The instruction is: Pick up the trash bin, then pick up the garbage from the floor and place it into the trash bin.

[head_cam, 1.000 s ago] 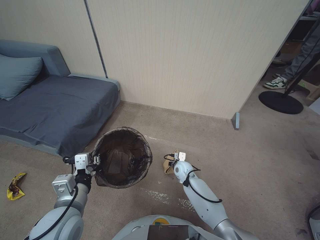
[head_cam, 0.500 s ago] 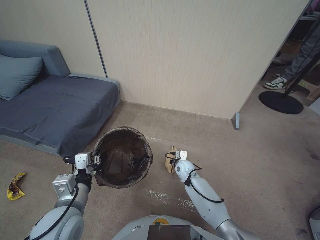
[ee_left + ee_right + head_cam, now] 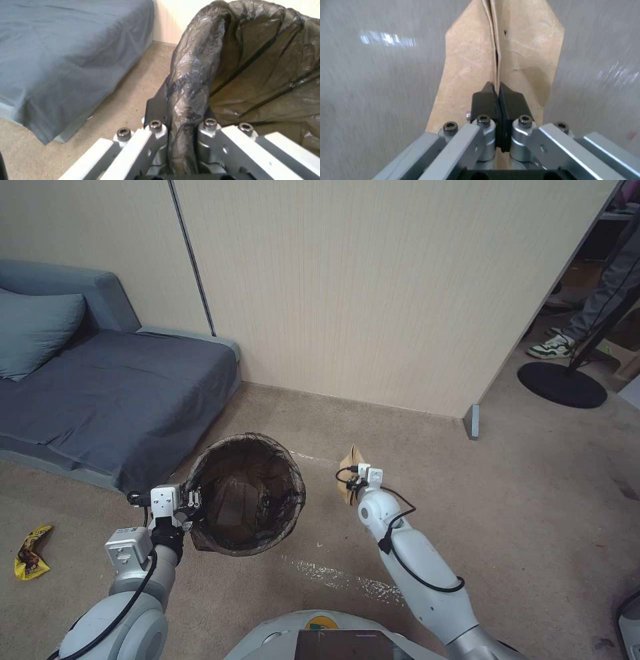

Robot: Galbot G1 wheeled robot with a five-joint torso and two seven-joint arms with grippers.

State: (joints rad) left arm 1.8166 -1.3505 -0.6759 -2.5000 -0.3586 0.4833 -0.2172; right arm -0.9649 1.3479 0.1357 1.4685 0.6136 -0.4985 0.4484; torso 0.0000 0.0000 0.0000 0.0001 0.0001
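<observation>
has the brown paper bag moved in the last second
Yes. The brown paper bag, pinched in the right gripper, has gone up and toward the wall, away from the tape strip. The trash bin, held by the left gripper, stays put.

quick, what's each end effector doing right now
Left end effector: shut on the rim of the trash bin.
Right end effector: shut on the brown paper bag, off the floor.
</observation>
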